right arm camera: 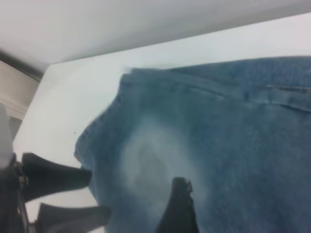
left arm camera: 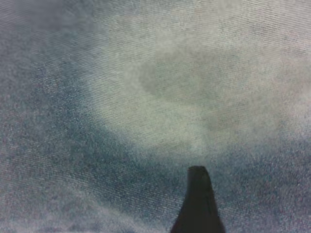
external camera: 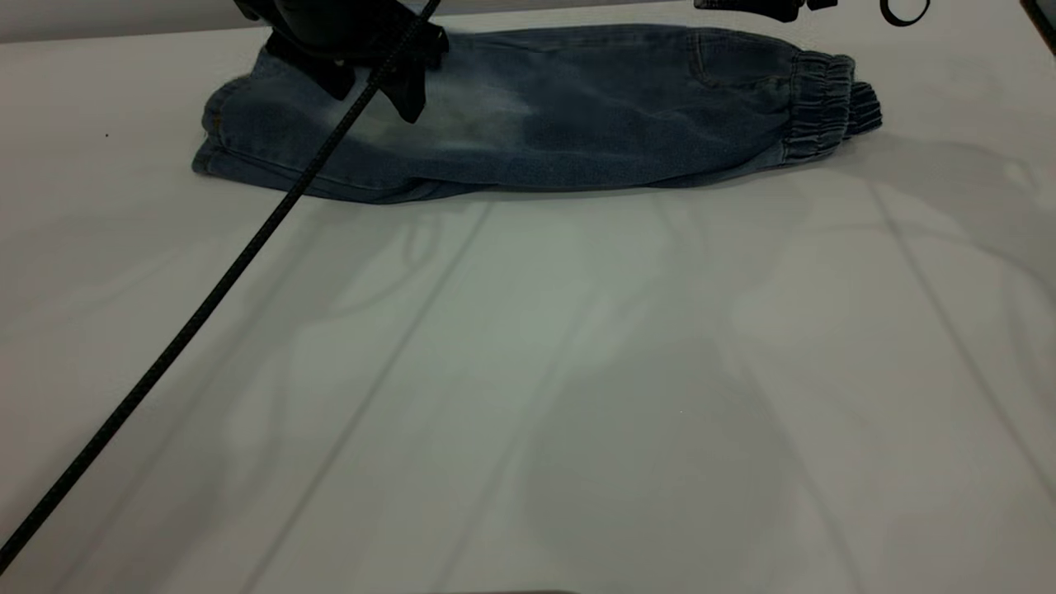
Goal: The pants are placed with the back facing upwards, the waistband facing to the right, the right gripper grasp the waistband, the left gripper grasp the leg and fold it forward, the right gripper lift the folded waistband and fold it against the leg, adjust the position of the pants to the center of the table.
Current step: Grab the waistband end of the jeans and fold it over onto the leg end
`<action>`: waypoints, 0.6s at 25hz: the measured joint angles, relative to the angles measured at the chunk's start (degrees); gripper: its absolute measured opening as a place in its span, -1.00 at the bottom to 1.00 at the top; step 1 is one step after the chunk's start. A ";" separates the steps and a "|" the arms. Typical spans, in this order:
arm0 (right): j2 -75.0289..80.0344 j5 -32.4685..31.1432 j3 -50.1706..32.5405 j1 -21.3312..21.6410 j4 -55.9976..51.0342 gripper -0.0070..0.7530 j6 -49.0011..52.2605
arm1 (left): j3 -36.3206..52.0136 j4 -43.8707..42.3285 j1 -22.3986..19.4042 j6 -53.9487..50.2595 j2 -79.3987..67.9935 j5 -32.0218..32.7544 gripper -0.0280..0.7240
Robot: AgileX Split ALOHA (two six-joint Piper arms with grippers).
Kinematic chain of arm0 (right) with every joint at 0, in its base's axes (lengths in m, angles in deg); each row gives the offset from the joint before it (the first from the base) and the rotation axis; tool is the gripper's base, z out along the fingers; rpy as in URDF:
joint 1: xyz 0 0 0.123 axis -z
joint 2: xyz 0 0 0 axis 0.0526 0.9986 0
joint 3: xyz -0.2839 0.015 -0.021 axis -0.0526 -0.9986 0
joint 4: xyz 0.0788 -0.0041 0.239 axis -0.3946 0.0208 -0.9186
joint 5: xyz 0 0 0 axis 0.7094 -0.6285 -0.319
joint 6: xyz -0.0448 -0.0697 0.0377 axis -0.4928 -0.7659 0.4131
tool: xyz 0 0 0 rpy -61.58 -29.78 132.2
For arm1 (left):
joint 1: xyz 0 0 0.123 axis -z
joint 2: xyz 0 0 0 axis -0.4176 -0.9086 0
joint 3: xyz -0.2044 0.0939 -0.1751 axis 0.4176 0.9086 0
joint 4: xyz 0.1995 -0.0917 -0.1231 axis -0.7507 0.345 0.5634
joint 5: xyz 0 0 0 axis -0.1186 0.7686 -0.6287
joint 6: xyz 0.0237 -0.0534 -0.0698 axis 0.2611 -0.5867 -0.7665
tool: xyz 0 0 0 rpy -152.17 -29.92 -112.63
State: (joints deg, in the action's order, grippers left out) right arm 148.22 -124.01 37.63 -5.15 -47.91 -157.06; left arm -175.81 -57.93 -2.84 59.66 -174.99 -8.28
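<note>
The pants [external camera: 577,115] lie folded lengthwise at the far side of the table [external camera: 528,371], with the gathered waistband [external camera: 821,103] at the right end. The upper layer is plain denim with a bleached patch [left arm camera: 184,92]; one leg lies under the other. My left gripper [external camera: 374,103] hovers open over the left end, close above the patch, holding nothing. The right wrist view shows its spread fingers [right arm camera: 58,177] near the hem. My right gripper [external camera: 755,7] sits high above the waistband end; one dark finger [right arm camera: 177,208] shows over the denim, with no cloth in it.
A black braided cable [external camera: 206,305] runs diagonally from the left gripper down to the near left corner. The table's far edge [right arm camera: 87,58] and a pale wall lie just behind the pants. A wide stretch of bare white tabletop lies in front of them.
</note>
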 joint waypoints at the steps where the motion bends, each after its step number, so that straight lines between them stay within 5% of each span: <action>1: 0.00 -0.15 0.00 0.19 1.12 0.46 0.41 | 0.00 0.00 0.00 0.00 0.00 -0.28 0.45; 15: -1.26 -11.23 0.00 14.23 32.71 0.59 38.22 | 0.00 -1.27 0.00 0.86 0.00 -3.41 0.45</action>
State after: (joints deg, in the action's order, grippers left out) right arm 146.96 -135.24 37.63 9.08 -15.20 -118.84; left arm -175.81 -59.20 -2.84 60.52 -174.99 -11.70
